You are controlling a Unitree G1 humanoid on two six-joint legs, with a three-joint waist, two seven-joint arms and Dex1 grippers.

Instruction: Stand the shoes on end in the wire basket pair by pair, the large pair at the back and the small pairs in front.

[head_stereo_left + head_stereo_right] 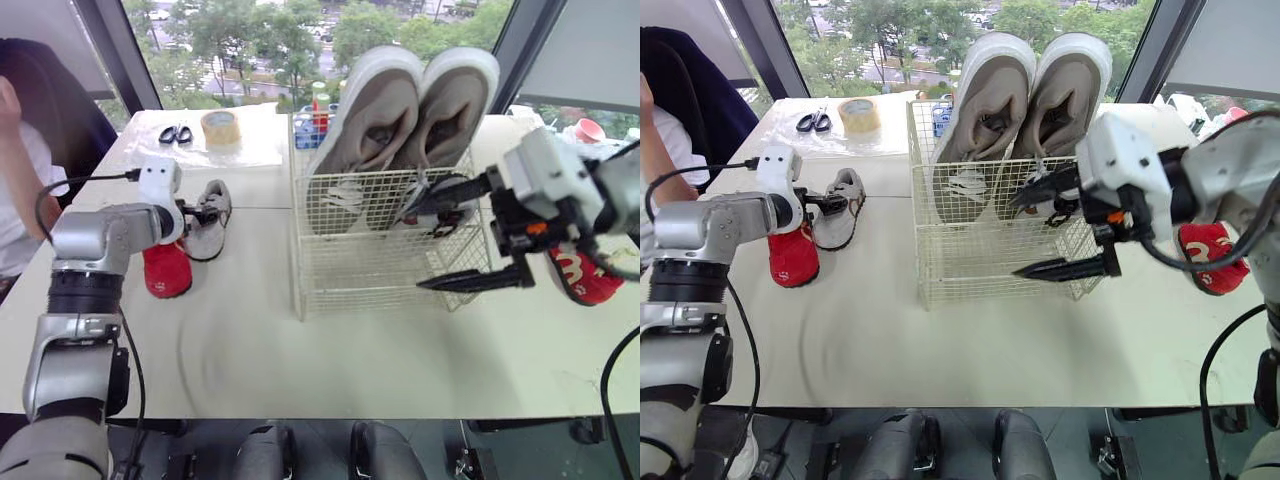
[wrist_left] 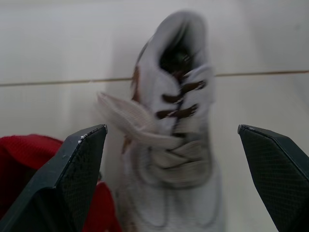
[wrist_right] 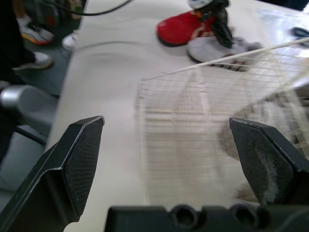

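Straddling grey shoe (image 2: 166,164), left tool (image 2: 170,128), perhaps touching

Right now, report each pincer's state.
Left pincer: open, empty, at the small grey lace-up shoe.
Right pincer: open, empty, at the white wire basket.

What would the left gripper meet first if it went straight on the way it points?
Most likely the small grey shoe, lying dead ahead between the open jaws; the red shoe sits beside that line.
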